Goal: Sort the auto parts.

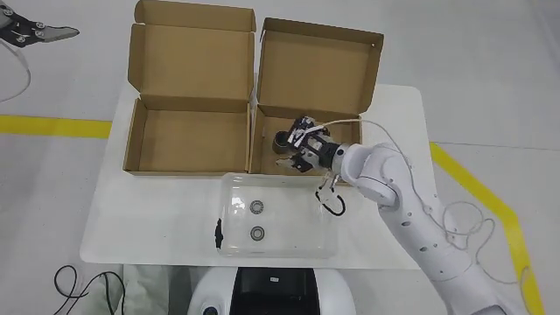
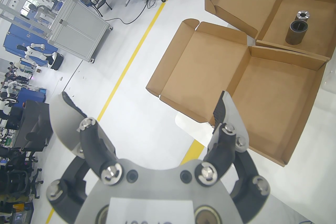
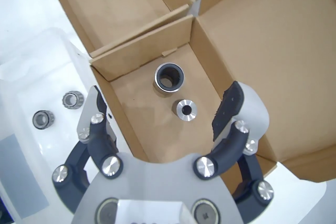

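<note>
**Right gripper open over the box of parts**

Two open brown cardboard boxes stand side by side along the far edge of the white tabletop [image 1: 149,219], lids folded back. The left cardboard box [image 1: 188,140] has a bare floor. The right cardboard box [image 1: 341,127] holds a dark cylindrical sleeve [image 3: 168,77] and a small silver bushing [image 3: 186,110]. Both stand upright with bores facing up, just beside each other but apart, near the wall adjoining the left box.

A clear plastic bin [image 1: 297,227] sits at the middle of the near edge, with two small grey roller bearings [image 1: 257,206] [image 1: 257,233] lying apart inside it.

The right gripper [image 3: 164,86] hangs above the right box, over the sleeve and bushing, its fingers spread wide and holding nothing. The left gripper [image 2: 143,95] is off the tabletop, beyond its far-left corner and over the floor, also spread and empty.
</note>
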Tool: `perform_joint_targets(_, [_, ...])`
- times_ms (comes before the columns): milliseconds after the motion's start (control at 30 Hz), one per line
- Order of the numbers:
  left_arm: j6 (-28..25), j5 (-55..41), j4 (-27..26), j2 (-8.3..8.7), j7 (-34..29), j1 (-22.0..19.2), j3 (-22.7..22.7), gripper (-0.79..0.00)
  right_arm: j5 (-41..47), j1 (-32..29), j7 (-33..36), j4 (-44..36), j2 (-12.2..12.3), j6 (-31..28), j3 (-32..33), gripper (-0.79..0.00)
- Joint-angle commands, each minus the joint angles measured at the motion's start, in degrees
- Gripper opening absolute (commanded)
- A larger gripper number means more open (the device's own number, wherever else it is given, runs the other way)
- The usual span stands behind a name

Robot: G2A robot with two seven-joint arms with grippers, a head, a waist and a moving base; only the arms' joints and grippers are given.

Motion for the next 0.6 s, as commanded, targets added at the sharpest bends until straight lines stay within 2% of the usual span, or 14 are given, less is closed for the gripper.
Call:
perform_joint_targets(0, [0.0, 0.0, 0.0, 0.0, 0.0, 0.0, 0.0, 0.0, 0.2, -1.1, -1.7, -2.1, 0.2, -2.1, -0.3, -0.012])
perform_joint_targets(233, [0.0, 0.0, 0.0, 0.0, 0.0, 0.0, 0.0, 0.0, -3.3, -4.4, -8.6, -5.9, 0.5, -8.5, -2.9, -0.028])
perform_joint_targets(400, [0.0, 0.0, 0.0, 0.0, 0.0, 0.0, 0.0, 0.0, -6.5, -5.6, -9.4, -6.5, 0.3, -8.2, -5.9, -0.031])
perform_joint_targets(567, [0.0, 0.0, 0.0, 0.0, 0.0, 0.0, 0.0, 0.0, -8.2, -5.7, -12.1, -5.8, 0.0, -7.6, -8.1, -0.068])
